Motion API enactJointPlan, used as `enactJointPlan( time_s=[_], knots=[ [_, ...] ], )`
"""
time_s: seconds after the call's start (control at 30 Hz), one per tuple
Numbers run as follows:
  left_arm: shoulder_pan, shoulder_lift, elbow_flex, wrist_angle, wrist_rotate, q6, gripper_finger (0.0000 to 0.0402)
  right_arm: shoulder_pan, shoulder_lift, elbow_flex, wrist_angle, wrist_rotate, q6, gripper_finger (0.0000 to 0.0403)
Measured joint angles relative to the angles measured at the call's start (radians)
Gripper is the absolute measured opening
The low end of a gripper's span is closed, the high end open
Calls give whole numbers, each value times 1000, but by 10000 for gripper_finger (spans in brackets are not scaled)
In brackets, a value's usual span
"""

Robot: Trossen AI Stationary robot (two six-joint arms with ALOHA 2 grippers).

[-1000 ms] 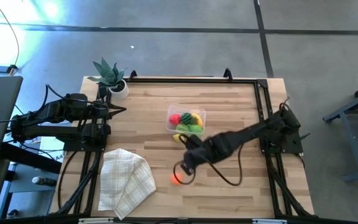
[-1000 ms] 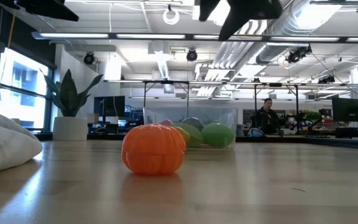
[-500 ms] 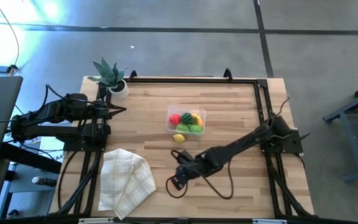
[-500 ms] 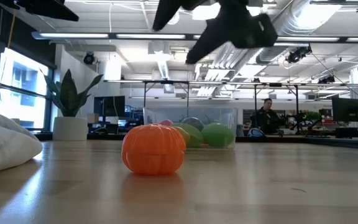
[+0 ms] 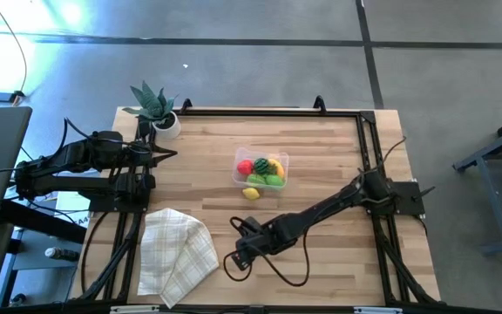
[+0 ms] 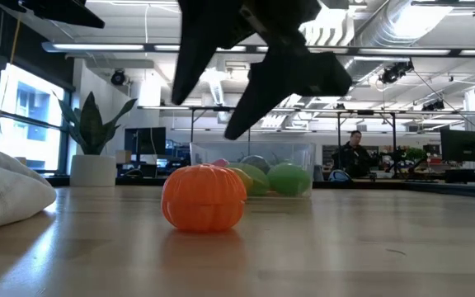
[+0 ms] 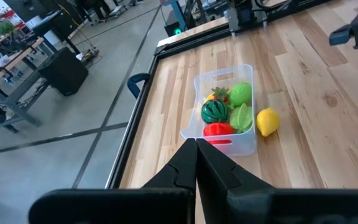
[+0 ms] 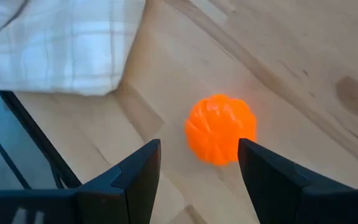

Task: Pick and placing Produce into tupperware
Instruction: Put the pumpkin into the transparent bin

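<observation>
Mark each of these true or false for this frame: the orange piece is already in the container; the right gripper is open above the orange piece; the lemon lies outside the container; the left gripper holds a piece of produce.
1. The orange piece is in the tupperware. False: it sits on the table, near the checked cloth.
2. The right gripper is open above the orange piece. True.
3. The lemon lies on the table beside the tupperware. True.
4. The left gripper holds produce. False: it is shut and empty at the table's left edge.
</observation>
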Motion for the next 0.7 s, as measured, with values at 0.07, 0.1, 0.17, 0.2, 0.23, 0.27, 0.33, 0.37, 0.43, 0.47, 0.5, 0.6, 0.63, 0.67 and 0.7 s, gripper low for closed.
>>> enactJointPlan(
  time_s=[0.07, 0.1, 0.17, 0.2, 0.23, 0.27, 0.33, 0.37, 0.43, 0.47, 0.5, 0.6, 0.63, 0.67, 0.7],
  knots=[
    [0, 0, 0, 0, 0, 0, 1, -5, 16, 19, -13, -1, -3, 207],
    [0, 0, 0, 0, 0, 0, 1, -8, 24, 27, -23, -3, -9, 207],
    [0, 0, 0, 0, 0, 0, 1, -11, 37, 38, -28, -7, -15, 207],
    [0, 0, 0, 0, 0, 0, 1, -11, 42, 40, -34, -9, -14, 207],
    [0, 0, 0, 0, 0, 0, 1, -11, 47, 41, -32, -11, -13, 207],
    [0, 0, 0, 0, 0, 0, 1, -10, 51, 41, -32, -16, -6, 207],
    [0, 0, 0, 0, 0, 0, 1, -10, 60, 41, -41, -26, 7, 207],
    [0, 0, 0, 0, 0, 0, 1, -10, 65, 41, -45, -27, 10, 207],
    [0, 0, 0, 0, 0, 0, 1, -9, 68, 41, -69, -28, 19, 212],
    [0, 0, 0, 0, 0, 0, 1, -9, 68, 41, -76, -28, 27, 217],
    [0, 0, 0, 0, 0, 0, 1, -9, 67, 41, -79, -27, 27, 223],
    [0, 0, 0, 0, 0, 0, 1, -10, 67, 42, -101, -20, 26, 250],
    [0, 0, 0, 0, 0, 0, 1, -10, 67, 42, -100, -18, 22, 260],
    [0, 0, 0, 0, 0, 0, 1, -9, 67, 42, -98, -18, 12, 271],
    [0, 0, 0, 0, 0, 0, 1, -9, 67, 42, -95, -18, 6, 282]
  ],
)
